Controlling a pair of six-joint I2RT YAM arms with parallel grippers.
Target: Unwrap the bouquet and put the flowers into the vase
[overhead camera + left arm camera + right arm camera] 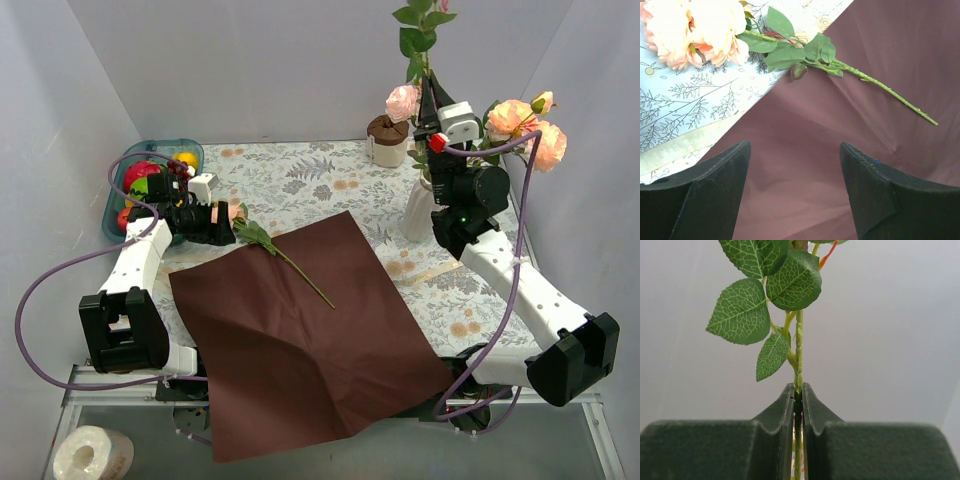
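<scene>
Left gripper (795, 160): you're holding it wide, gripping nothing; nearer arm.
Rose (840, 65): lying ahead on paper (815, 150), stem running along your closing line.
Right gripper (798, 397): pinching another stem (798, 340) above the vase (418, 215).

The left arm (140, 260) stretched low along the desk's (300, 170) left edge, the left claw (795, 150) spread wide; the right arm (510, 275) stood raised at the far right corner, the right claw (798, 390) pointing upward, pinched on a flower stem (799, 340).
</scene>
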